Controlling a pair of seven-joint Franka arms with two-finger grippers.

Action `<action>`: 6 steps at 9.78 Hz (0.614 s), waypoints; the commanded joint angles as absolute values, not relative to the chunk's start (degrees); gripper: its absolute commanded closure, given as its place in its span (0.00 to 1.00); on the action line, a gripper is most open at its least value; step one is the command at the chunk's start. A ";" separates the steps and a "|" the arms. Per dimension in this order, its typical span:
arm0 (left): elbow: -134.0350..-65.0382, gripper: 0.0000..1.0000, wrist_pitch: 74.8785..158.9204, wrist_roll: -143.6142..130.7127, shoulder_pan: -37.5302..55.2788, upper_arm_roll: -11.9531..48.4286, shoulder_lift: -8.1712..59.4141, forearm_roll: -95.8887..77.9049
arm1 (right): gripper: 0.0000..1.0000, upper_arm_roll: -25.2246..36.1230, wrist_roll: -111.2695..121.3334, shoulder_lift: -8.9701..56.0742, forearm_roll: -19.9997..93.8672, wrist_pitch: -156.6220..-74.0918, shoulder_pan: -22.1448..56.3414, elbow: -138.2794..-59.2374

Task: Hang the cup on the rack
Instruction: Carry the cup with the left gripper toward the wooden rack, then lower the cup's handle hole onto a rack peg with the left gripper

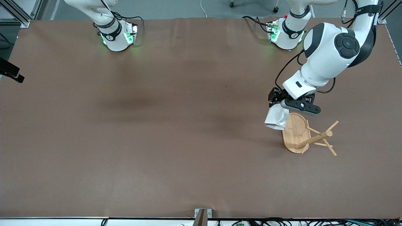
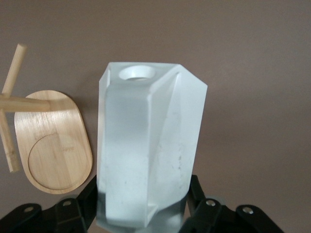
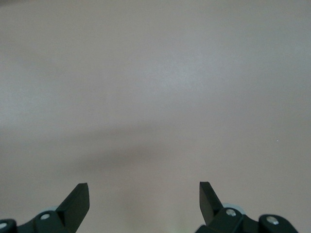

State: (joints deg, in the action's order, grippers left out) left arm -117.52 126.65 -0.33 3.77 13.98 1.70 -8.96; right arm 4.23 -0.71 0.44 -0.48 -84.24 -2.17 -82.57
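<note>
Cup (image 1: 276, 118): white, matte, faceted, clamped between the left gripper (image 1: 277, 101) fingers (image 2: 82, 199), held in the air over the rack (image 1: 301, 134) base edge, near the left arm's end of the table (image 1: 157, 125). Round hole visible. Left arm bent, wrist angled down. Rack: light bamboo, oval base, post, thin pegs. Right gripper (image 3: 144, 196) spread apart, arm waiting.

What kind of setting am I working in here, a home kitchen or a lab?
Most likely a robotics lab: a wide brown table, aluminium framing at its corner, and cables along its edge. The left gripper holds the cup beside the rack.
</note>
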 commanded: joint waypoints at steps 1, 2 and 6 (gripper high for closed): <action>-121.55 1.00 128.58 2.88 1.85 14.33 1.05 -8.61 | 0.00 4.39 -0.18 -0.44 0.35 -84.55 -2.28 -83.67; -122.68 1.00 130.67 6.12 0.71 14.33 1.40 -9.05 | 0.00 4.39 -0.09 -0.44 0.35 -84.64 -2.29 -83.67; -123.31 1.00 132.89 8.51 -0.44 14.15 2.37 -9.40 | 0.00 4.39 -0.09 -0.44 0.35 -84.46 -2.29 -83.67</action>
